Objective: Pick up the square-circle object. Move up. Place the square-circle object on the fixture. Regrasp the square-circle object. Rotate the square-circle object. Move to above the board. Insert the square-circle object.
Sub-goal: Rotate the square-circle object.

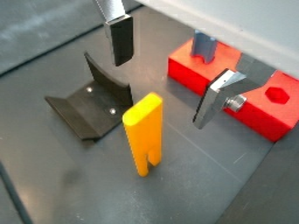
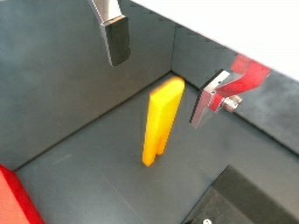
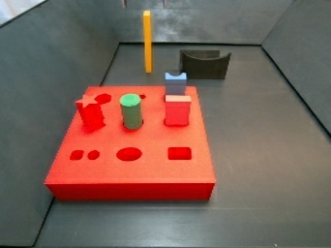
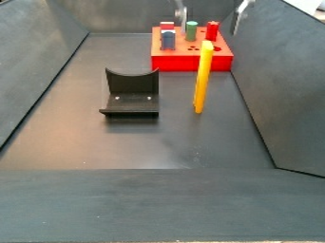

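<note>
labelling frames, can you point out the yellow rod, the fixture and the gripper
yellow rod (image 4: 202, 76), side view, middle of its upright shaft
fixture (image 4: 128, 95), side view, its base plate
gripper (image 1: 163, 63), wrist view, open, above the floor, midway between the fingers

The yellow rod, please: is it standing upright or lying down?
Upright: the yellow rod stands on end on the floor, untouched; the open end effector hangs above it.

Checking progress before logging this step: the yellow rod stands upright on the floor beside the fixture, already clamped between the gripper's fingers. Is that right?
Not quite. The yellow rod does stand upright on the floor beside the fixture, but it is not clamped. In both wrist views the gripper is open above it, fingers clear of the rod.
</note>
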